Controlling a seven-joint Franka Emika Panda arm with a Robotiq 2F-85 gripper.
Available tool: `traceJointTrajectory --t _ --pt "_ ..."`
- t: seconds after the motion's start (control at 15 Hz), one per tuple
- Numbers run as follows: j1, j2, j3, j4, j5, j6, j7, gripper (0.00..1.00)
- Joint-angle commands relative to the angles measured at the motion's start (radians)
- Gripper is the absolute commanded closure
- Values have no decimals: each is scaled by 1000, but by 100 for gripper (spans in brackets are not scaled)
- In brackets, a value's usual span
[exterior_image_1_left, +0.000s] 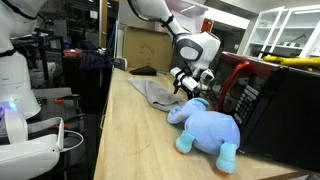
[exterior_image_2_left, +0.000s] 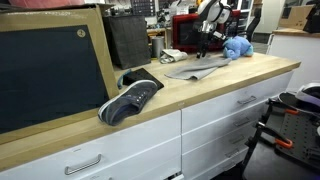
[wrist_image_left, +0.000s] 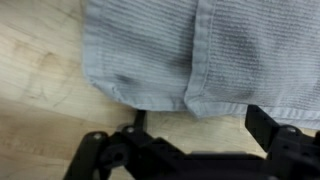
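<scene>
My gripper (exterior_image_1_left: 190, 92) hangs just above the wooden countertop (exterior_image_1_left: 130, 140), at the edge of a grey ribbed cloth (exterior_image_1_left: 155, 92) that lies flat on it. In the wrist view the cloth (wrist_image_left: 200, 50) fills the top of the picture. The gripper (wrist_image_left: 195, 130) is open, with bare wood between its fingers and nothing held. A blue stuffed elephant (exterior_image_1_left: 207, 128) lies on the counter right beside the gripper. In an exterior view the gripper (exterior_image_2_left: 207, 40) stands over the far end of the cloth (exterior_image_2_left: 195, 68), with the elephant (exterior_image_2_left: 237, 46) to the right of it.
A red and black microwave (exterior_image_1_left: 270, 100) stands close behind the elephant. A dark sneaker (exterior_image_2_left: 130, 100) lies on the counter near a framed chalkboard (exterior_image_2_left: 50, 75). A white machine (exterior_image_1_left: 20, 100) stands off the counter's side. White drawers (exterior_image_2_left: 230, 115) are below the counter.
</scene>
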Motion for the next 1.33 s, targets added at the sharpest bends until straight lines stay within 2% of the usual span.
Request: traceJointTrajectory --t 0.0,0.13,0.27,0.33,0.73,0.93,1.13,1.2,1.27 --pt "22 -17 2 2 -9 -45 43 0" --pt "28 -14 2 7 -9 -50 59 0" --pt "30 -12 2 11 -9 -51 64 26" --pt "-1 19 -5 59 -10 -73 35 32" --pt "-48 46 -22 119 -10 -121 36 80" --pt "-60 66 -16 145 1 -134 46 99" --pt "-63 73 -6 159 25 -148 71 100" --pt "-65 72 -2 163 36 -149 78 73" --pt "-68 71 3 164 52 -137 82 72"
